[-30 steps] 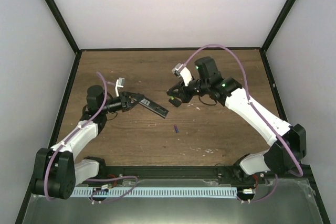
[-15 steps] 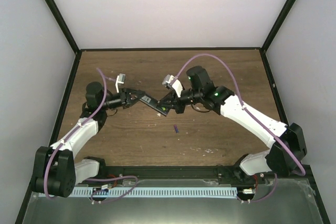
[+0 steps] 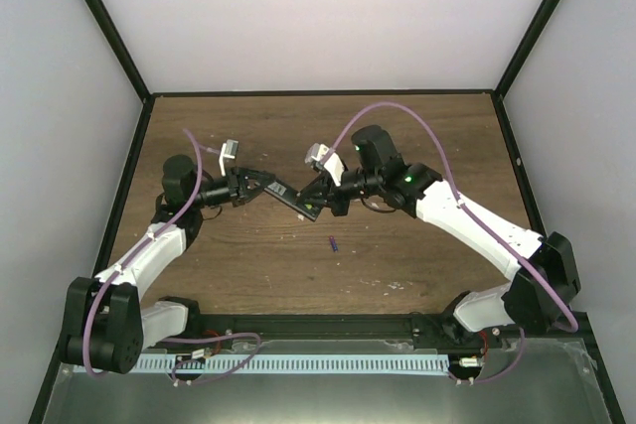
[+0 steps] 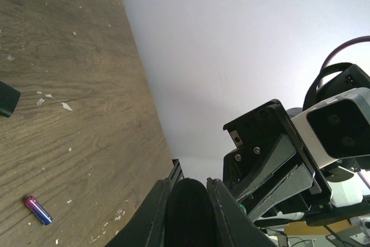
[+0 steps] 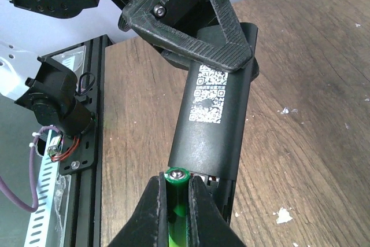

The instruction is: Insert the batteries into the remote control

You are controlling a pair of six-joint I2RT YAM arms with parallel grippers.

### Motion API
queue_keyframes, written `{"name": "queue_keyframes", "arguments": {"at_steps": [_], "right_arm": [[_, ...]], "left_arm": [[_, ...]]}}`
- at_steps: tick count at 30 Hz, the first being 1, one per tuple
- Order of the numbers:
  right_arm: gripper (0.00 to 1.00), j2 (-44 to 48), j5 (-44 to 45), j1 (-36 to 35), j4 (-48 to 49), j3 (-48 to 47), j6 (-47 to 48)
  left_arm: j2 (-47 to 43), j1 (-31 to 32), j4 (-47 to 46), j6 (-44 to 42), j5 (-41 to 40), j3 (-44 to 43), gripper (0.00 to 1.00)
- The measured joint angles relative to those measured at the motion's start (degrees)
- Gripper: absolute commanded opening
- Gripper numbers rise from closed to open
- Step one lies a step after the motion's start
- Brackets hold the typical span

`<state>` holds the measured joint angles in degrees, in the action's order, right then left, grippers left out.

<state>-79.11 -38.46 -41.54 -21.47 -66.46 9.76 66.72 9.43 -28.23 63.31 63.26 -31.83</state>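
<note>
A robotics lab test cell: a bare wooden worktop (image 3: pixel 417 255) boxed in by plain white panels (image 3: pixel 318 17) and black frame struts (image 3: pixel 104 22). A cabled left arm (image 3: pixel 149 255) and right arm (image 3: pixel 487 225) are bolted at the worktop's near edge, by a slotted cable duct (image 3: pixel 318 364).

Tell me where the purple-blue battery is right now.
In the top view, the purple-blue battery lies loose on the table near its middle, just below and right of the remote control in that picture.

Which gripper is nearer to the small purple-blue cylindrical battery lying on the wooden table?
Right. The right gripper hangs just beyond the purple-blue battery; the left gripper is farther, beyond and leftward.
</note>
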Motion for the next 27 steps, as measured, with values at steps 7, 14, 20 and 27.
{"name": "queue_keyframes", "arguments": {"at_steps": [7,14,20,27], "right_arm": [[0.02,-0.1,-0.5,-0.1,-1.2,0.0,1.1],[0.04,-0.4,-0.6,-0.2,-1.8,0.3,1.4],[0.10,-1.3,-1.4,-0.2,-2.5,0.3,1.4],[0.14,-1.8,-1.4,-0.7,-3.6,0.3,1.8]], "left_arm": [[0.0,0.0,-1.0,1.0,0.0,0.0,0.00],[0.1,0.0,-2.6,1.6,0.0,0.0,0.00],[0.2,0.0,-2.8,1.7,0.0,0.0,0.00],[0.4,0.0,-3.5,1.9,-0.4,0.0,0.00]]}}
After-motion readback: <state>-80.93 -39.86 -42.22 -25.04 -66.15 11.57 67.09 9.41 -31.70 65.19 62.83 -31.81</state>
